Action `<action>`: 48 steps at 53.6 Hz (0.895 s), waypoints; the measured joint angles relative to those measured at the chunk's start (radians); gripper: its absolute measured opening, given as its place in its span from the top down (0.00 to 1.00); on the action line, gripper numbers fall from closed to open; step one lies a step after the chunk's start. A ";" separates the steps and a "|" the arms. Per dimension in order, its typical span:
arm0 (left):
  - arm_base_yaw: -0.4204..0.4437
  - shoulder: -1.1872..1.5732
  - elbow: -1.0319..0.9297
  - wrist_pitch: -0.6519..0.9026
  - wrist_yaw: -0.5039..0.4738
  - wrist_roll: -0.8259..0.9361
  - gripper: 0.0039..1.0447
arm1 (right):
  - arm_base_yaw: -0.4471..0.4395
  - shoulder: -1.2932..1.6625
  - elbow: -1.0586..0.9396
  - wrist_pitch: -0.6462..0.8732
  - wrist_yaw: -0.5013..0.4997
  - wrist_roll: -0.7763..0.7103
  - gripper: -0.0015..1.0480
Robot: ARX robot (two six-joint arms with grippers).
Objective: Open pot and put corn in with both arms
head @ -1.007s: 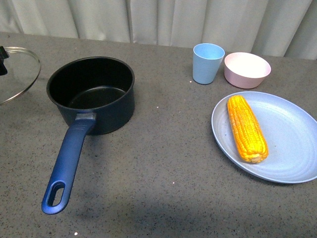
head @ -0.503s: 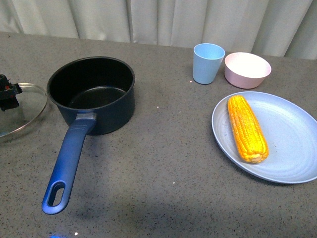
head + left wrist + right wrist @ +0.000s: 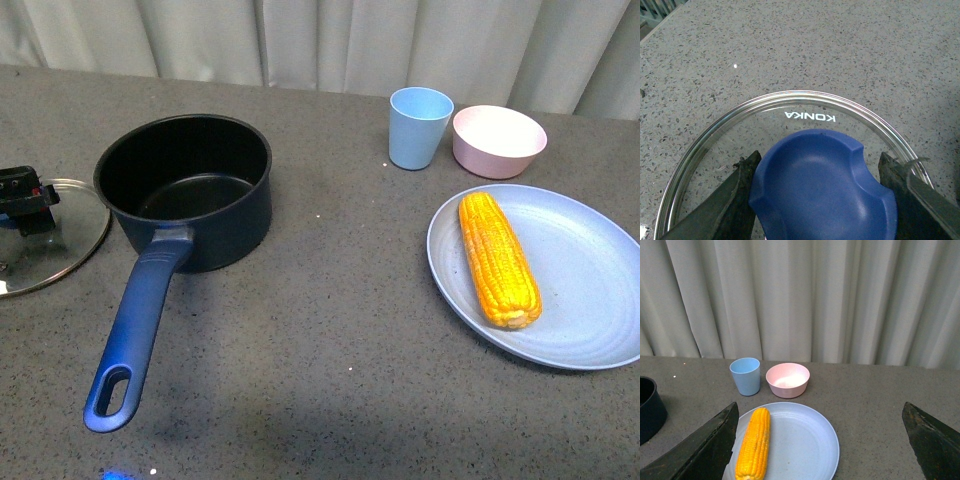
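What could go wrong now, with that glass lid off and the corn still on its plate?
The left tool is open around the knob of the glass lid right beside the pot; a careless move could knock its rim against the pot. The corn is round and lies on a smooth plate, so it may roll or slip when the open right tool pinches it. The cup and bowl just behind could get bumped.

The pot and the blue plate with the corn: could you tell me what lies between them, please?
Nothing: in the front view, only bare grey tabletop runs between the pot and the plate; the cup stands farther back.
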 joint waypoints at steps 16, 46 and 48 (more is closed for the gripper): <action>-0.010 -0.362 -0.156 -0.076 -0.049 -0.037 0.06 | 0.000 0.000 0.000 0.000 0.000 0.000 0.09; -0.113 -0.990 -0.603 0.034 0.031 0.035 0.81 | 0.000 0.000 0.000 0.000 0.000 0.000 0.09; -0.118 -1.022 -0.621 0.019 0.028 0.036 0.87 | 0.000 0.000 0.000 0.000 0.000 0.000 0.09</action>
